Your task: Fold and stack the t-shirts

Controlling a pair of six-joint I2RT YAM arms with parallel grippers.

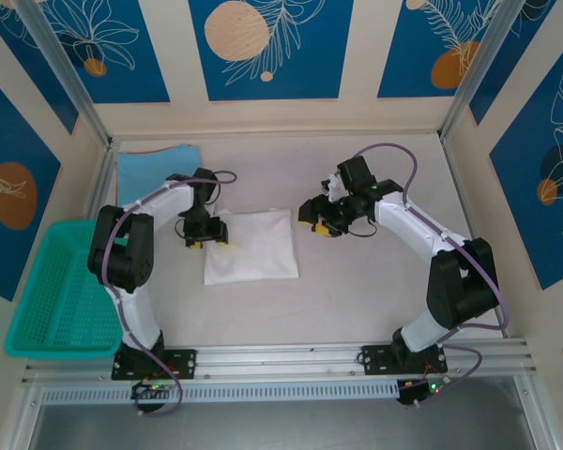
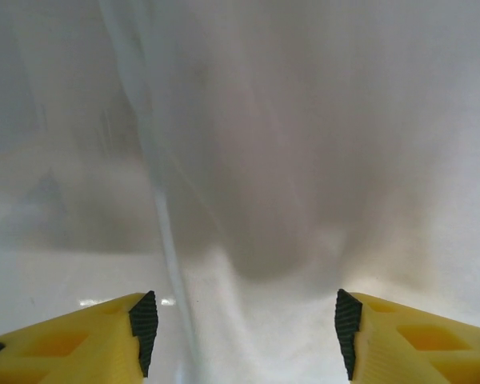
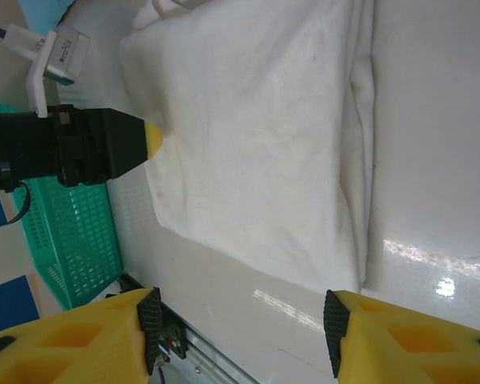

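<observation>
A folded white cloth t-shirt (image 1: 253,246) lay mid-way across the worktop (image 1: 357,286), and a light-blue cloth t-shirt (image 1: 158,171) lay far left. The left end effector (image 1: 206,234), released, sat at the white shirt's left edge. The right end effector (image 1: 319,220), released, hung just right of it.

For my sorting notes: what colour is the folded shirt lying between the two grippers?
White. The folded t-shirt shows best in the top external view.
</observation>
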